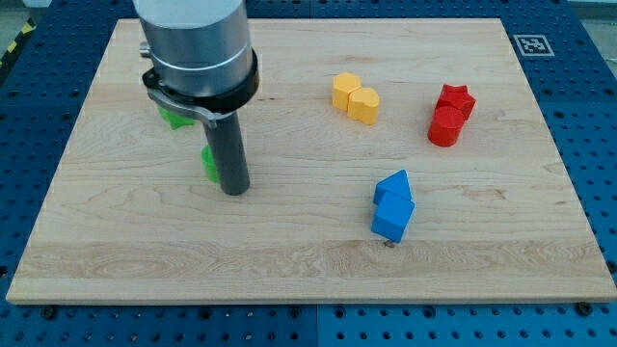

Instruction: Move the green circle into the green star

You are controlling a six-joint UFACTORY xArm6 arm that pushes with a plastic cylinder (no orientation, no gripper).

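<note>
My tip (234, 190), the lower end of the straight dark rod under a grey cylindrical arm housing (196, 43), rests on the pale wooden board (289, 260) in its left half, roughly midway between the top and bottom edges. The rod has no jaws, so it neither opens nor closes and grips nothing. Pressed against the rod's left side, a sliver of a green block (207, 162) shows; most of it is hidden, so I cannot tell whether it is the circle or the star. A second green block (173, 118) peeks out from under the housing, closer to the top-left corner, its shape likewise hidden. The two green pieces lie near each other but apart.

Toward the top edge, right of centre, two yellow blocks (356, 97) sit touching. Near the right edge, a red star-shaped block (456, 98) touches a red round block (443, 126) just below it. Below these, toward the bottom edge, two blue angular blocks (393, 205) sit pressed together. All of these lie well apart from my tip.
</note>
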